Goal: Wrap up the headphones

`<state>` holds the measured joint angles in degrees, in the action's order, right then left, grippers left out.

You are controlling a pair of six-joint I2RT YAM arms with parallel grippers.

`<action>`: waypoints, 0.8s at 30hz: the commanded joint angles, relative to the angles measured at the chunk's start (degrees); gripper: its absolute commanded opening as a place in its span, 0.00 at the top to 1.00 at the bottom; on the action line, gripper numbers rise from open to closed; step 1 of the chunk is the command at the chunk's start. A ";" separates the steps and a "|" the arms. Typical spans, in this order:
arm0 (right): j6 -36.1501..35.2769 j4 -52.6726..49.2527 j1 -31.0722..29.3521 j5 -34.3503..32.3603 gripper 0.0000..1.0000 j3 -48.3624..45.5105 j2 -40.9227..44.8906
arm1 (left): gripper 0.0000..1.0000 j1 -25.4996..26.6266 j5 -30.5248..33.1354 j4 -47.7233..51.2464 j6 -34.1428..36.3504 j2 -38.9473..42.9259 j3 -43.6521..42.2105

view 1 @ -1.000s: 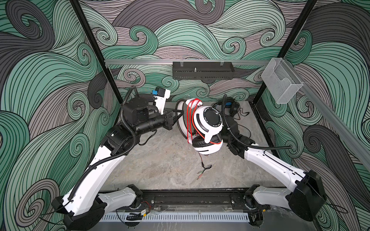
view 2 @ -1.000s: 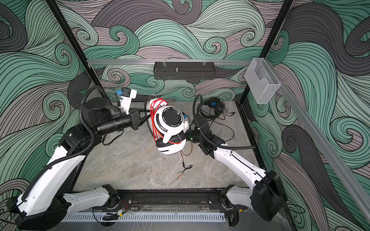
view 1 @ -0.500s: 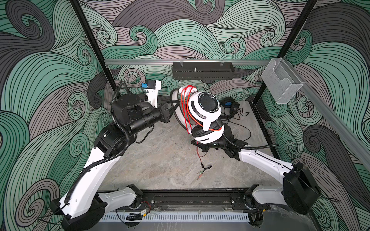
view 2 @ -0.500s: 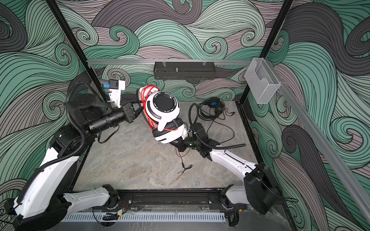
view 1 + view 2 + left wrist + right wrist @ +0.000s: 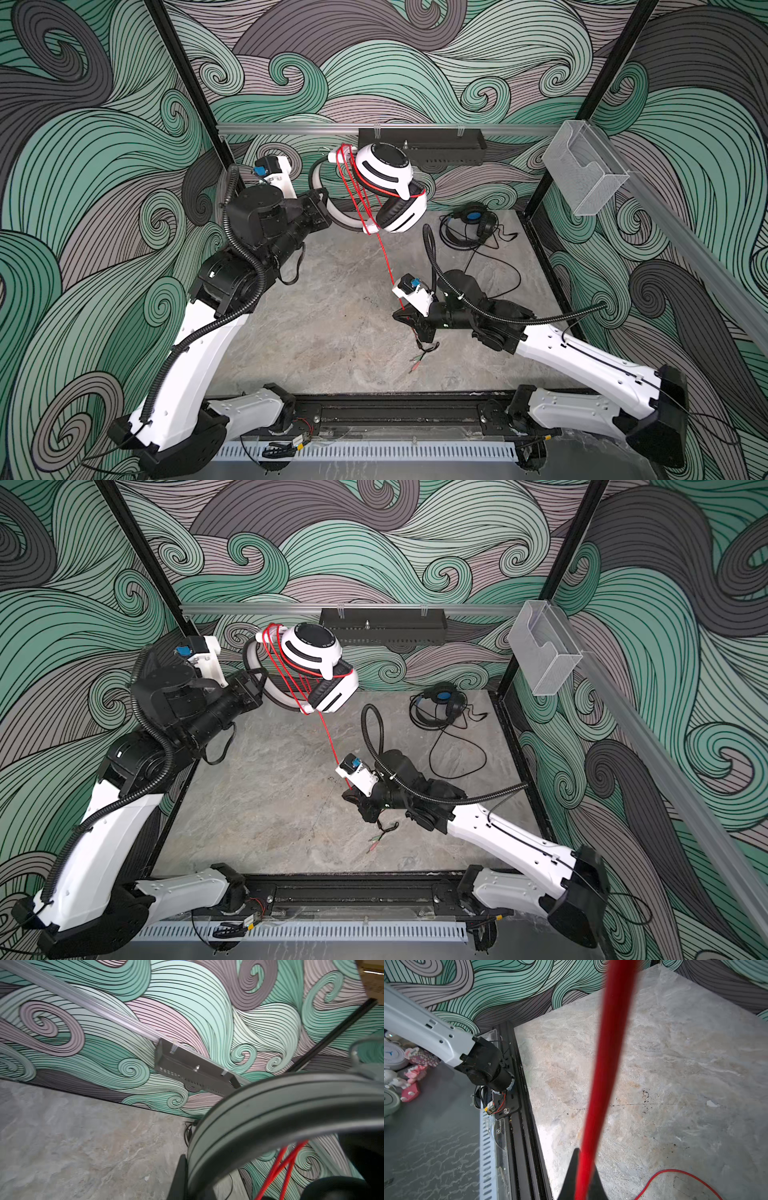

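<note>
White headphones aloft, red cord drawn taut

The left gripper (image 5: 323, 206) is clamped on the smooth, curved headband (image 5: 270, 1109) of the white headphones (image 5: 388, 183), holding them above the back of the mottled grey stone-look desk (image 5: 332, 332). Loops of thin red cord (image 5: 384, 257) cross their glossy rounded cups, and one straight strand runs down to the right gripper (image 5: 402, 319), clenched on it low over the desk. The black headphones (image 5: 469, 222) lie at the far right corner, their black cord (image 5: 498, 282) loosely curled
</note>
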<state>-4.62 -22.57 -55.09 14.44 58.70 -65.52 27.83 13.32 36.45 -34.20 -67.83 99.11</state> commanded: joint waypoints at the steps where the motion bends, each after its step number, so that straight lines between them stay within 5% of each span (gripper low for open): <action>1: -5.41 -9.11 -2.53 -9.15 1.00 4.90 0.90 | 1.00 -0.58 6.80 -0.16 1.06 -0.18 -1.97; 16: -14.31 -22.78 -11.50 -19.92 1.00 26.40 -7.00 | 1.00 1.35 14.74 2.55 10.28 -2.47 -21.07; 24: -18.90 -26.91 -11.57 -29.69 1.00 35.25 -13.54 | 1.00 5.41 9.03 6.47 21.48 -2.56 -25.45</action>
<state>-20.99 -47.64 -66.67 -9.78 91.50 -78.61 32.51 24.29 43.27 -17.52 -71.40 73.54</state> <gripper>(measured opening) 0.050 0.056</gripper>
